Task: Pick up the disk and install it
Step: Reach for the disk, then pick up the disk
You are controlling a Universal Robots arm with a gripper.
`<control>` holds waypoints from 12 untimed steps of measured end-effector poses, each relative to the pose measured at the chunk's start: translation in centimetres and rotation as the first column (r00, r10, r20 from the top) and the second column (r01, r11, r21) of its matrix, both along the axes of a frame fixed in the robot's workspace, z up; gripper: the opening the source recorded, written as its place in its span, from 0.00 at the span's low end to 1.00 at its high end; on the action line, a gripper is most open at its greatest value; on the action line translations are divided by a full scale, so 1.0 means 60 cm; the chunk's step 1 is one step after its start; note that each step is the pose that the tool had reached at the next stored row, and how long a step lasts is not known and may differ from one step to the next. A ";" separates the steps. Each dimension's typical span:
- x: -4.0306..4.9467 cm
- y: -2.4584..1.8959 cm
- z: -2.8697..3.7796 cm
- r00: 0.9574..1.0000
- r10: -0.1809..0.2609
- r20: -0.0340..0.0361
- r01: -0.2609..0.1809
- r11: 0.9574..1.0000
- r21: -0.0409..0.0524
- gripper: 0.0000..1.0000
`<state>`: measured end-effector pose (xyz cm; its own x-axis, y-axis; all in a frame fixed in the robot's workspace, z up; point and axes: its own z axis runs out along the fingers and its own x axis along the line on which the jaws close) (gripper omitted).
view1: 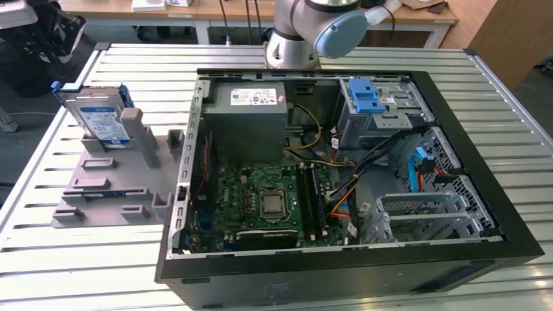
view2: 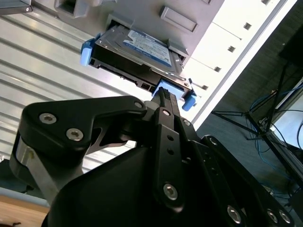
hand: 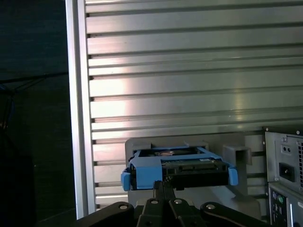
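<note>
The disk, a silver drive with a white-and-blue label in a blue bracket, stands tilted in the grey plastic holder block at the exterior view's left. In both wrist views my gripper's black fingers are pressed together with nothing between them. They point at the disk's blue-framed end. I cannot tell whether the tips touch the bracket.
An open black computer case lies on the slatted metal table, with a motherboard, cables and a blue-latched grey drive cage inside. The arm's base stands behind the case. The case's rear panel sits beside the holder.
</note>
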<state>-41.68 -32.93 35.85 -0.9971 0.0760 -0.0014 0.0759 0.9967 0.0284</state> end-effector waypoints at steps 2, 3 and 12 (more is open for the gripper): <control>-0.002 0.0000 0.000 1.000 0.000 0.000 0.000 1.000 0.000 0.11; -0.002 0.0000 0.000 1.000 0.000 0.000 0.000 1.000 0.000 0.11; -0.002 0.0000 0.000 1.000 0.001 0.000 -0.001 1.000 0.000 0.11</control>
